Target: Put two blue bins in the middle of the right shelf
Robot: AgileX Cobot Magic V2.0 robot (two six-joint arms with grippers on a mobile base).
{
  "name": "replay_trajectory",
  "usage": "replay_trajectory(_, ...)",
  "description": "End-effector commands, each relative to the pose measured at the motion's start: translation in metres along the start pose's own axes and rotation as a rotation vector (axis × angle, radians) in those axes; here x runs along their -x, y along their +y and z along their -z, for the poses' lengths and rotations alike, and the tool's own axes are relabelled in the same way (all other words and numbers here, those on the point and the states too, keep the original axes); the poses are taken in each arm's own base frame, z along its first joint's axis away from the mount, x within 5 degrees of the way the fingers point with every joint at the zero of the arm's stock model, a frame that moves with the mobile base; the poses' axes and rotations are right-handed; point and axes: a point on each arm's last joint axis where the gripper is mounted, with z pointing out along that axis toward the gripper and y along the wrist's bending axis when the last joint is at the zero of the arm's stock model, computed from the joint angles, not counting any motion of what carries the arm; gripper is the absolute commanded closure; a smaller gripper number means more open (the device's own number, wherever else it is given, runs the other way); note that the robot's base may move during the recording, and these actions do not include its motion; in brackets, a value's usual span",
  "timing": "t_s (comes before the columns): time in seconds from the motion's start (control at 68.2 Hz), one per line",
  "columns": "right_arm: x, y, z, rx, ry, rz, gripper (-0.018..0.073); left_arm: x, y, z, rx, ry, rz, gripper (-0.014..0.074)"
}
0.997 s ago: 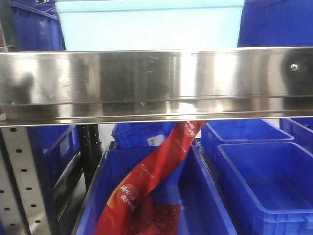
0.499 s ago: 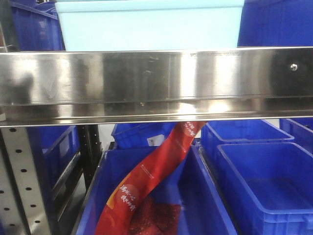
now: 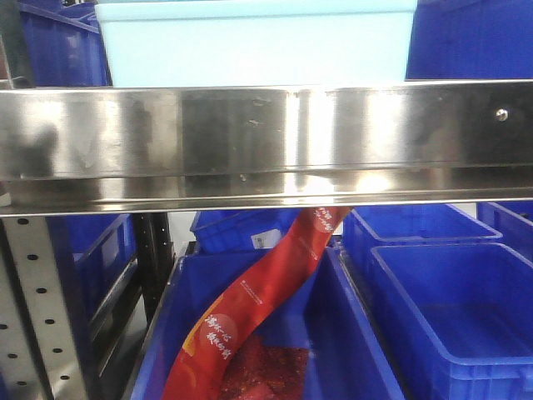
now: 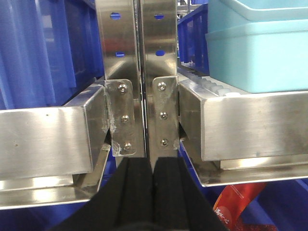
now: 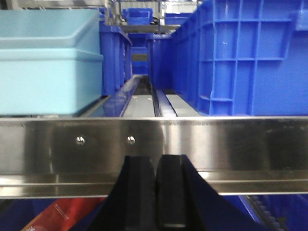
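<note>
Nothing has shifted since a second ago: our left gripper point(image 4: 153, 192) and right gripper point(image 5: 155, 192) sit clenched, empty, level before the steel shelf rail point(image 3: 266, 137). On it rests the pale blue bin point(image 3: 254, 43), smooth-walled, thick-rimmed, between dark blue bins point(image 5: 250, 57).

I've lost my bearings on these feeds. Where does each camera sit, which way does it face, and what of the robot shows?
Front view: level with the steel shelf rail, facing it; no arm shows.
Left wrist: behind the shut left gripper, facing the shelf uprights.
Right wrist: behind the shut right gripper, looking along the shelf past a dark blue bin.
All three share the pale blue bin and the red bag.
</note>
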Motion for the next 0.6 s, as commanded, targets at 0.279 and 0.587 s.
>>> replay_trajectory(0.279, -0.0049, -0.0013, 0.0004, -0.019, 0.052, 0.019, 0.0721, 0.0027, 0.0006, 0.0006, 0.008, -0.027, 0.002, 0.0707)
replay_trajectory(0.587, -0.0049, -0.0013, 0.0004, -0.019, 0.052, 0.019, 0.0721, 0.0027, 0.0006, 0.0006, 0.008, -0.027, 0.002, 0.0707)
